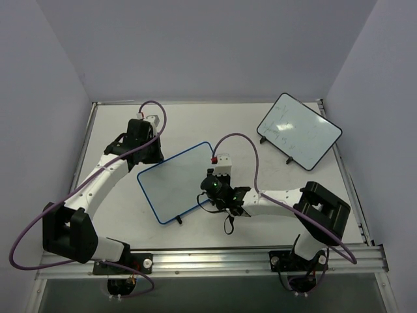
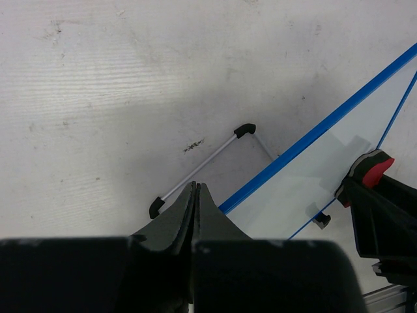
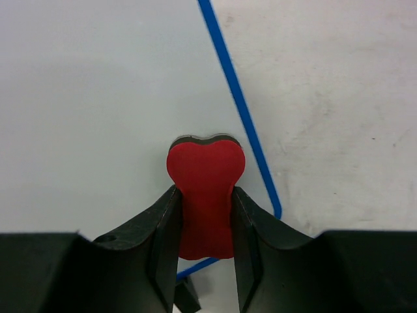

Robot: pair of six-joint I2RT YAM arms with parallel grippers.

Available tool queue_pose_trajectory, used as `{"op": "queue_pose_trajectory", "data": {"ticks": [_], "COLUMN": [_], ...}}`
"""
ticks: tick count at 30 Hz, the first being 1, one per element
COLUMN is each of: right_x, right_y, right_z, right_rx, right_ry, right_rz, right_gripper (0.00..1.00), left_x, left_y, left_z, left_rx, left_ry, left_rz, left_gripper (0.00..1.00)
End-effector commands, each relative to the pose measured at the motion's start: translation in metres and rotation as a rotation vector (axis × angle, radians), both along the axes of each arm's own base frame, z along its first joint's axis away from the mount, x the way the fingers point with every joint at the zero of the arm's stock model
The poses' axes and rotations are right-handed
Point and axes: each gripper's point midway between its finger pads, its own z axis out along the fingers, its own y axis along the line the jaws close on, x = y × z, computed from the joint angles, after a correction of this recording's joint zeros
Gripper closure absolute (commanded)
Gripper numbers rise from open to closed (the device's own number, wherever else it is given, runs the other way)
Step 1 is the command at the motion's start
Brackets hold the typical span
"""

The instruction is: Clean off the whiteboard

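Right gripper (image 3: pixel 205 190) is clamping a red eraser (image 3: pixel 206 163) by its narrow waist, holding it over the near right corner of the whiteboard (image 1: pixel 172 186) (the blue-framed one). That board is sitting mid-table (image 1: pixel 195 124), turned askew to the edges. Left gripper (image 2: pixel 197 189) is hanging just beyond the board's far left edge, fingers pressed together on nothing. A black-framed whiteboard (image 1: pixel 298 130) with faint marks is standing far right, well apart.

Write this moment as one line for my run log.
left claw: shut, empty, beside whiteboard | right claw: shut on red eraser, near its corner | marks: none seen
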Motion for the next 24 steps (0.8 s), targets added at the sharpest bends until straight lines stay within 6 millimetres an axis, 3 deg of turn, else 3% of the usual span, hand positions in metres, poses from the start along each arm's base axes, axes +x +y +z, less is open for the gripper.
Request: {"op": "queue_pose_trajectory", "data": {"ticks": [1,4,6,13,19,24], "right_x": [-0.004,-0.002,0.003,0.016,0.029,0.034], "right_y": [-0.02,-0.033,-0.05,-0.1,-0.138,-0.152], "right_z": [0.004,0.011,0.007,0.028,0.018,0.0], "right_rx": [-0.001,0.012,0.028,0.118,0.139,0.139], "right_ry": [0.022,0.021,0.044,0.042,0.095,0.144], "right_rz": [-0.033,-0.066,-0.103,-0.206,-0.284,-0.306], "right_gripper": [0.78,0.77,0.77,0.77,0.76,0.76], "left_x": [-0.01,-0.01,-0.009,-0.004,0.005,0.016], "left_y": [-0.008,-0.007,-0.006,-0.004,-0.002,0.002], "left_z": [0.01,0.012,0.014,0.021,0.035,0.047], "left_rx": [-0.026,-0.026,-0.026,-0.048,-0.064,-0.076], "left_ry": [0.006,0.0,-0.002,-0.014,-0.034,-0.052], "left_rz": [-0.033,-0.03,-0.026,-0.014,0.007,0.029], "left_gripper": [0.98,0.98,0.98,0.97,0.92,0.92]}}
